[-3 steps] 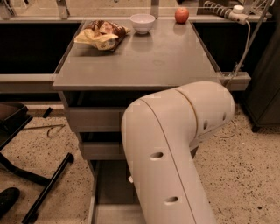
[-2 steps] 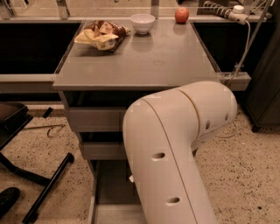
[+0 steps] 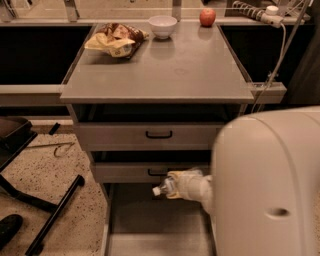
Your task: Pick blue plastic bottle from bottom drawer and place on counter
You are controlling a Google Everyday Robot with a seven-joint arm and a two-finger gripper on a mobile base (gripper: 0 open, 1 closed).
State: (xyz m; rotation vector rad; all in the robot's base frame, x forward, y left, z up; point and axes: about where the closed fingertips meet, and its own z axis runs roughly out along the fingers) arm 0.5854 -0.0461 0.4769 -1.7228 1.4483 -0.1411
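Observation:
The bottom drawer [image 3: 145, 225] is pulled open at the foot of the cabinet, and its grey floor shows. My gripper [image 3: 174, 186] hangs above the drawer's back part, just in front of the second drawer's face. It is shut on the blue plastic bottle [image 3: 163, 187], which lies roughly level with its white cap pointing left. The bottle is off the drawer floor. The counter [image 3: 165, 70] is the grey cabinet top above. My bulky white arm [image 3: 265, 180] fills the lower right and hides the drawer's right side.
On the counter's far edge lie a chip bag [image 3: 116, 40], a white bowl [image 3: 163, 26] and a red apple [image 3: 207, 17]. Two shallower drawers with black handles [image 3: 159, 134] sit above the open one. A chair base [image 3: 45, 210] stands on the floor at left. A power strip [image 3: 252, 11] lies at back right.
The white arm has shifted from the middle of the view to the right. The gripper holding the bottle and more of the open drawer floor now show; they were hidden before.

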